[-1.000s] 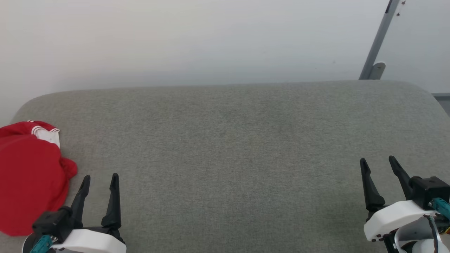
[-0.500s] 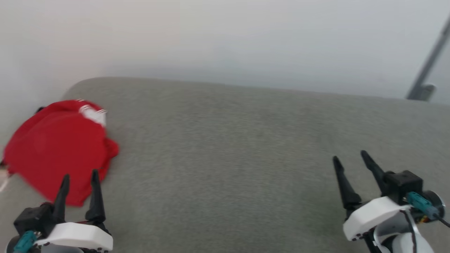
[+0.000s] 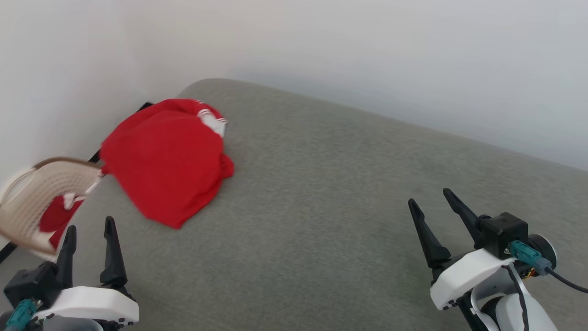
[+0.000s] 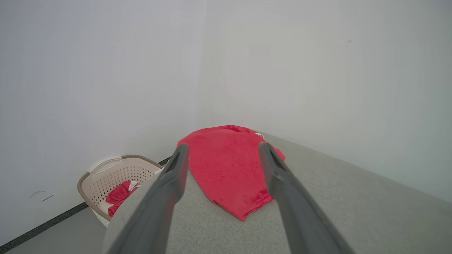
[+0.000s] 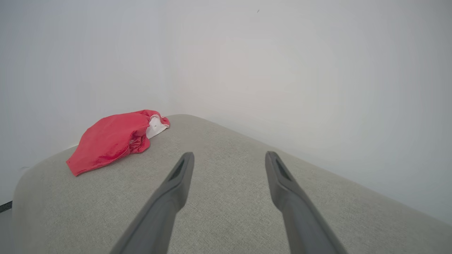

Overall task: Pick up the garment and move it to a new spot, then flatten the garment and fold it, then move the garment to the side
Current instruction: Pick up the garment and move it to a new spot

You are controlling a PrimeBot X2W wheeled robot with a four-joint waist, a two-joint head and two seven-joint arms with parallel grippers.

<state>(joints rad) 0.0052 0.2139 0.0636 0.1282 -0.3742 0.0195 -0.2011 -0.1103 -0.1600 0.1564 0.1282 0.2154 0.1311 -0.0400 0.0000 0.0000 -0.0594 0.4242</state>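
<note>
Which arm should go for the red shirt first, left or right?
Left, probably. The open left gripper sits close to the garment, pointing at it; the open right gripper is much farther off.

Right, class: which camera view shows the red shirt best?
The head view: the shirt lies whole, seen from above, white sleeve showing. The left wrist view hides part of the shirt behind that hand's fingers; the right wrist view shows the shirt small and side-on.
</note>
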